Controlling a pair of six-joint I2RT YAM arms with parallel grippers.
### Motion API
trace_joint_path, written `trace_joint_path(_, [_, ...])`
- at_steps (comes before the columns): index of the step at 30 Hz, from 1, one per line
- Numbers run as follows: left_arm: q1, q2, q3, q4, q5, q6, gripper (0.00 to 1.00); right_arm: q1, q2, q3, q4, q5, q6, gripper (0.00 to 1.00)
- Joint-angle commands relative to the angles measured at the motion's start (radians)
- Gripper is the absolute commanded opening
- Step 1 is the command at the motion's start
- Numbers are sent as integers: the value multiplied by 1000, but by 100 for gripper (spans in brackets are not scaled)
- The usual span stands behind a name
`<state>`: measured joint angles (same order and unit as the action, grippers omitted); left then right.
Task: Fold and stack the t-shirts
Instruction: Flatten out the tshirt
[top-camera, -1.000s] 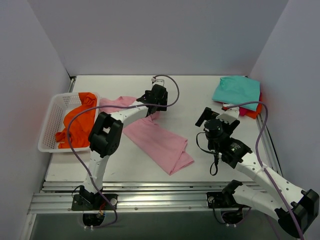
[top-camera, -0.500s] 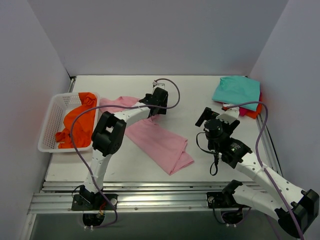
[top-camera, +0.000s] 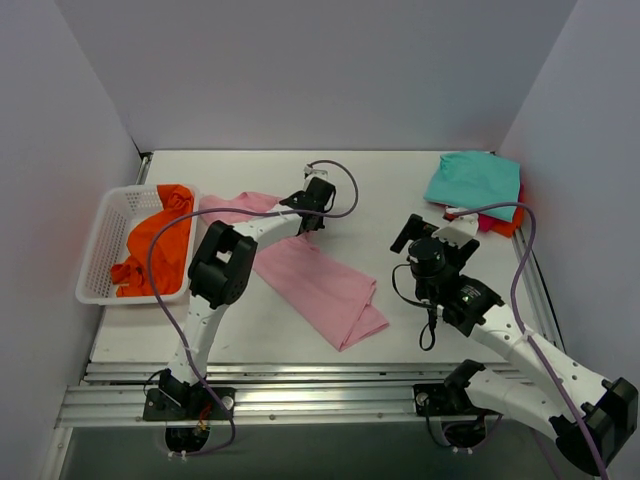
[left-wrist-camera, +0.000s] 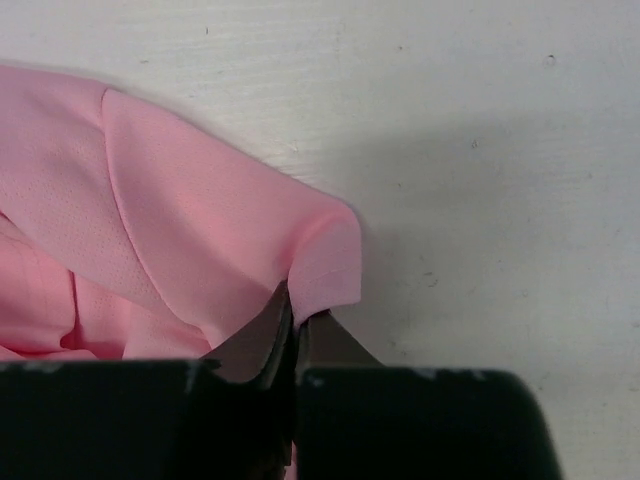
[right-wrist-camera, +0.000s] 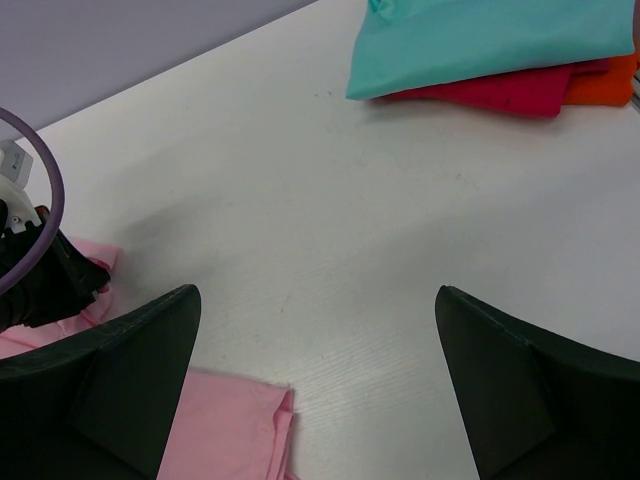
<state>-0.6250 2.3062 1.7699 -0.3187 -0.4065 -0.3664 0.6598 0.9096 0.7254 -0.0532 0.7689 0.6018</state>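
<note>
A light pink t-shirt (top-camera: 310, 275) lies spread across the middle of the table. My left gripper (top-camera: 314, 212) sits at its far edge, shut on a pinched-up fold of the pink t-shirt (left-wrist-camera: 215, 230). The left gripper (left-wrist-camera: 296, 318) has its jaws pressed together on the hem. A teal t-shirt (top-camera: 470, 180) lies folded at the back right on top of a red t-shirt (right-wrist-camera: 505, 92) and an orange one (right-wrist-camera: 605, 85). Another orange t-shirt (top-camera: 155, 245) fills the basket. My right gripper (right-wrist-camera: 318, 390) hovers open over bare table, right of the pink t-shirt (right-wrist-camera: 225, 435).
A white mesh basket (top-camera: 100, 245) stands at the left edge of the table. Grey walls close in the left, back and right. A purple cable (top-camera: 345, 185) loops over the left arm.
The left gripper has closed on the pink shirt's far edge and moved slightly down. The right arm has not moved.
</note>
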Motion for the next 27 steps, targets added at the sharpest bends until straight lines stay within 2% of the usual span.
trace_joint_path(1, [24, 18, 7, 7, 5, -22, 2, -9, 20, -12, 26, 15, 3, 99])
trace_joint_path(5, [33, -77, -49, 47, -12, -34, 2, -9, 58, 2, 4, -83, 61, 97])
trace_joint_path(7, [41, -140, -84, 64, -14, -32, 2, -9, 58, 3, -36, -153, 143, 96])
trace_joint_path(9, [48, -174, -92, 63, -12, -34, 2, -8, 29, -44, -78, -177, 249, 93])
trace_joint_path(15, [65, -275, -147, 93, 9, -34, 2, -5, -23, -176, -163, -243, 412, 92])
trace_joint_path(21, [80, -298, -176, 105, 29, -49, 2, 32, 26, -323, -74, -354, 565, 89])
trace_joint_path(24, [84, -312, -193, 115, 41, -51, 2, 76, 26, -357, -77, -330, 641, 88])
trace_joint_path(27, [90, -318, -198, 112, 47, -51, 2, 188, 18, -348, -137, -264, 734, 88])
